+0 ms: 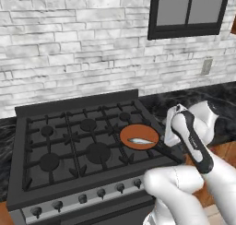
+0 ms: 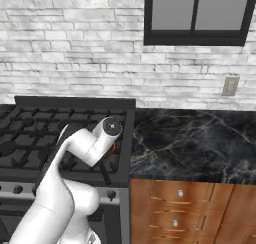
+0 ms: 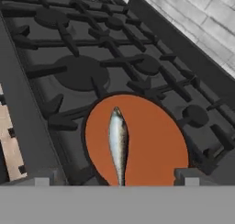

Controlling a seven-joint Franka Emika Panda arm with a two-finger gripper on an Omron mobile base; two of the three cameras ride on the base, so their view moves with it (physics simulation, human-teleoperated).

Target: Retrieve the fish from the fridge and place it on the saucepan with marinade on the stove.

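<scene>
The fish (image 3: pixel 118 142), slender and silvery, lies flat on the orange-brown inside of the saucepan with marinade (image 3: pixel 156 140). The pan sits on the front right burner of the stove (image 3: pixel 69 71). My gripper (image 3: pixel 114 182) hangs open just above the pan, one fingertip (image 3: pixel 41 182) on each side of the fish's tail, and nothing is held. From the left base view the fish (image 1: pixel 140 140) rests in the saucepan (image 1: pixel 131 133) on the stove (image 1: pixel 69 145), with my white hand just right of it over the pan's long black handle. The fridge is out of view.
A black marble counter (image 2: pixel 190 143) runs right of the stove, over wooden drawers (image 2: pixel 180 208). A white brick wall (image 1: pixel 83 49) with a dark window (image 2: pixel 195 15) and an outlet (image 2: pixel 230 85) stands behind. Knobs (image 1: pixel 83 198) line the stove's silver front.
</scene>
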